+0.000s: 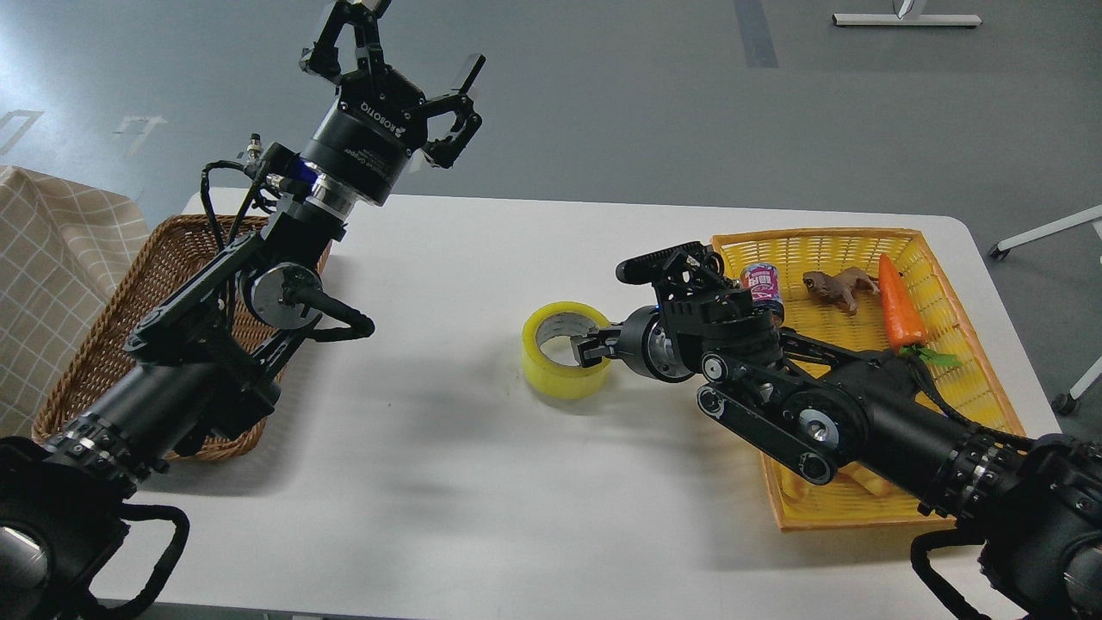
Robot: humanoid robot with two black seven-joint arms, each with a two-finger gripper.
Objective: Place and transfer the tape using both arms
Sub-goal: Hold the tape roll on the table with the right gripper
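The yellow tape roll (551, 379) with its grey-white core lies flat on the white table (482, 499), near the middle. My right gripper (591, 348) reaches in from the right and is shut on the roll's right wall, with one finger inside the core and the rest against the outside. My left gripper (405, 65) is open and empty, its fingers spread, held high above the table's far left edge and well away from the tape.
A brown wicker basket (95, 353) stands at the left under my left arm, with a checked cloth (43, 275) beside it. A yellow basket (861, 238) at the right holds a can (761, 280), a brown toy animal (835, 287) and a carrot (900, 303).
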